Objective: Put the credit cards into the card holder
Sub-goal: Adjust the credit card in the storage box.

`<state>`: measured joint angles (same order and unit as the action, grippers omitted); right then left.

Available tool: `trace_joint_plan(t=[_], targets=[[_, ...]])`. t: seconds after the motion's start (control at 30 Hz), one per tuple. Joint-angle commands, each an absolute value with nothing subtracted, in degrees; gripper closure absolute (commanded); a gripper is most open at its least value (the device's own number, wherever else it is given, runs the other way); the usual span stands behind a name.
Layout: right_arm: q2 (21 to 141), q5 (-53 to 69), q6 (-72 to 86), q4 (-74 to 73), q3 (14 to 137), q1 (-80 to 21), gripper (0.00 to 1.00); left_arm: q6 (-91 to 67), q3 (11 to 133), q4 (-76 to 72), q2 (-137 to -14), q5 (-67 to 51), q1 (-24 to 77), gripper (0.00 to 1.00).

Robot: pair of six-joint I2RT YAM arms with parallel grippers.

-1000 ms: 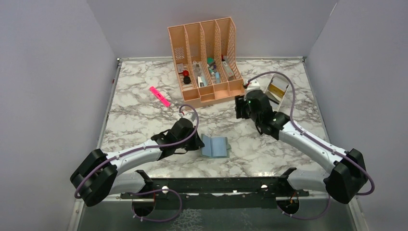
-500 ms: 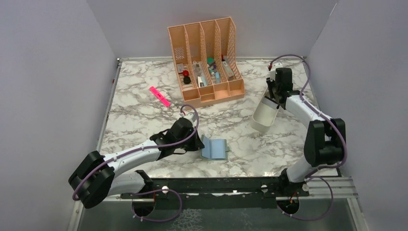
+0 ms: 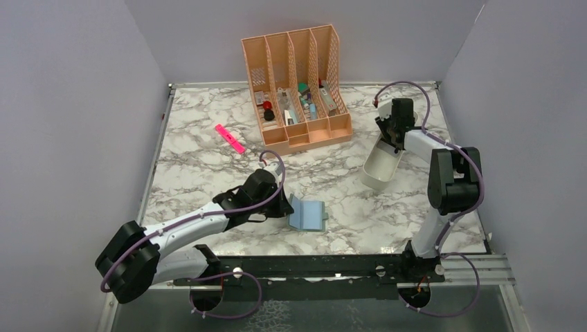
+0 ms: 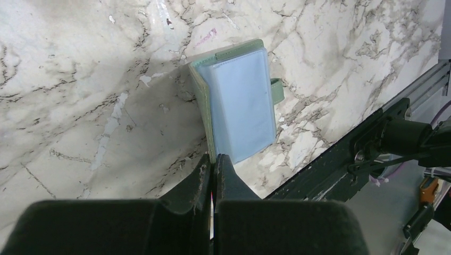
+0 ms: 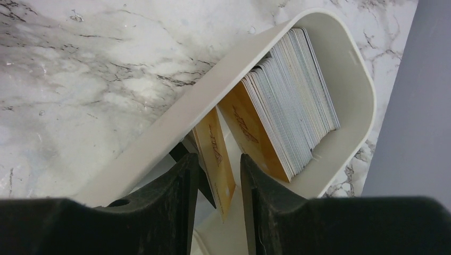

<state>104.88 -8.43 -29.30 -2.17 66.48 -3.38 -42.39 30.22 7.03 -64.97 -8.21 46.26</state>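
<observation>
The card holder [image 3: 308,216] lies open on the marble, blue-grey pockets up [image 4: 240,106]. My left gripper [image 4: 214,158] is shut on the edge of its green left cover, seen from above beside the holder [image 3: 282,205]. At the back right, my right gripper [image 3: 392,136] dips into the upper end of a long white tray [image 3: 374,176]. In the right wrist view a stack of credit cards [image 5: 290,101] stands on edge in the tray [image 5: 351,79]. One gold card [image 5: 213,141] leans apart from the stack, between my right gripper [image 5: 218,158] fingers with gaps on both sides. A dark card shows behind it.
A peach slotted organizer [image 3: 297,83] with small items stands at the back centre. A pink highlighter [image 3: 230,138] lies left of it. The grey side wall is close behind the tray. The black front rail [image 4: 372,143] runs just past the card holder.
The right arm has swung from the table's middle to the back right and lowered its gripper into the tray, with its jaws narrowing around a gold card. The left gripper stays put.
</observation>
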Motion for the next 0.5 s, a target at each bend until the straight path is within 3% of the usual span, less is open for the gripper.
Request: trace_joint_plan(t=[0.0, 0.47], targets=[[105.4, -5.0, -31.7, 1.3, 66.7, -3.3, 0.61, -41.1, 32.6, 7.3, -63.4, -9.9, 46.5, 0.97], [107.3, -6.5, -32.6, 3.6, 65.3, -3.3, 0.63, -41.8, 32.4, 7.2, -62.6, -10.3, 46.4, 0.97]])
